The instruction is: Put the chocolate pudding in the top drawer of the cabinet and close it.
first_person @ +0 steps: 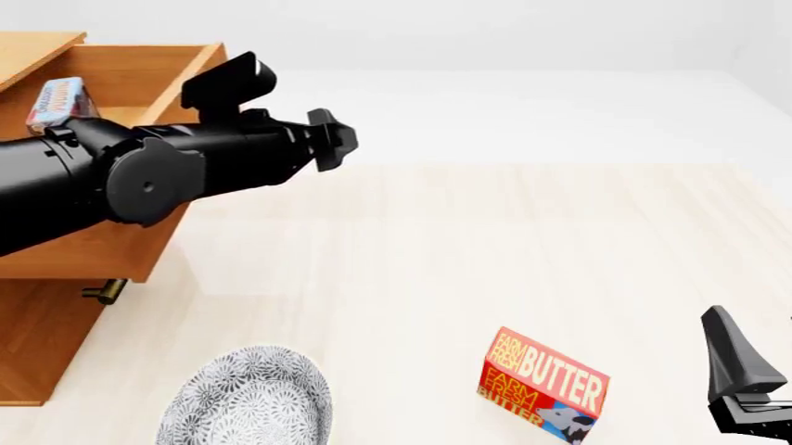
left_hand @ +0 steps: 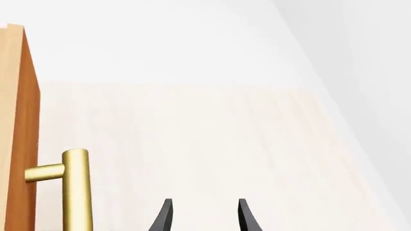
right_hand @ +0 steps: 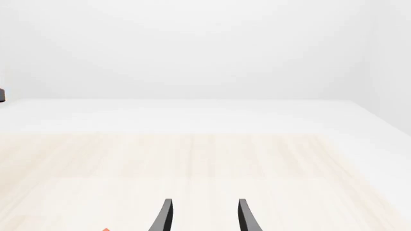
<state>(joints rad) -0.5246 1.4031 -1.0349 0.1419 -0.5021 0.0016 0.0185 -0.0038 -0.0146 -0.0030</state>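
Pale wood table [first_person: 495, 241], white walls behind. Butter box [first_person: 544, 385] and patterned plate [first_person: 248, 403] lie near front edge. Chocolate pudding [first_person: 58, 100] sits inside open top drawer [first_person: 185, 69] of cabinet [first_person: 37, 343]. Left gripper [left_hand: 204, 216] beside brass handle [left_hand: 76, 187], fingers apart, empty; right gripper [right_hand: 204, 216] also apart, empty.

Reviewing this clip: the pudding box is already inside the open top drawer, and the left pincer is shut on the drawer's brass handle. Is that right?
Not quite. The chocolate pudding does lie in the open top drawer, but the left pincer is open and holds nothing. The left wrist view shows the brass handle off to one side of its fingers, not between them.
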